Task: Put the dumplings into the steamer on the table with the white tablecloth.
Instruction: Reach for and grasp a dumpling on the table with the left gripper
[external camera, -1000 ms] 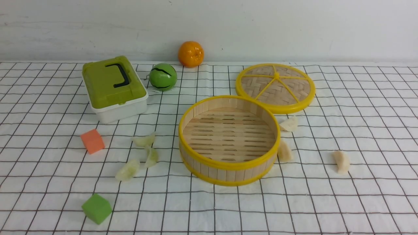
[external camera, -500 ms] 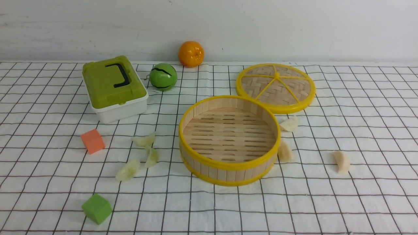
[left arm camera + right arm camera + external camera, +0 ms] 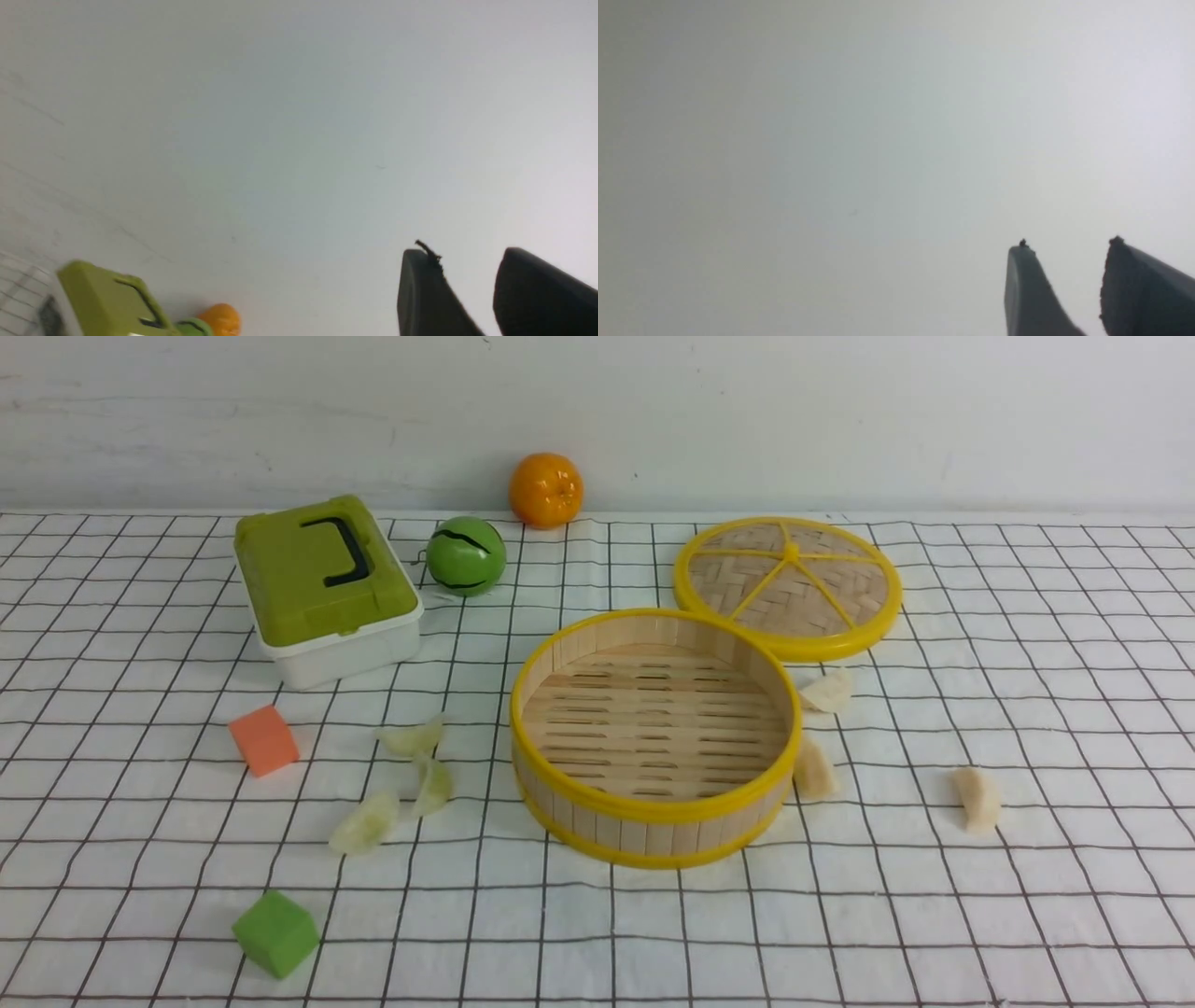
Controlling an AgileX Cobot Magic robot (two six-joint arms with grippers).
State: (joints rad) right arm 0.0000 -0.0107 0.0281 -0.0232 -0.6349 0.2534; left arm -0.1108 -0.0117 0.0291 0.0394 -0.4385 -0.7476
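Nothing on the table (image 3: 1027,513) is being shown as shifted since the earlier front views: all six dumplings are lying where they were, outside the steamer (image 3: 653,826), whose slatted floor is being left bare. Three pale greenish dumplings (image 3: 434,786) are being seen clustered near the steamer on the side toward the table's left edge. Three cream dumplings (image 3: 814,767) are lying on its other side, two just beside its wall and one farther toward the right edge. The left gripper (image 3: 465,254) and the right gripper (image 3: 1068,245) are being caught only by their own wrist cameras, each with jaws held partly apart and nothing between them. Both are being aimed at the white wall (image 3: 840,420), so their exact distance from the dumplings cannot be told. The green box (image 3: 322,583) and the orange (image 3: 546,490), near the table's far edge, are also being taken in by the left wrist view. The table is being covered by a white tablecloth (image 3: 1027,915) with a thin black grid, and the lid (image 3: 789,583) is lying flat behind the steamer.
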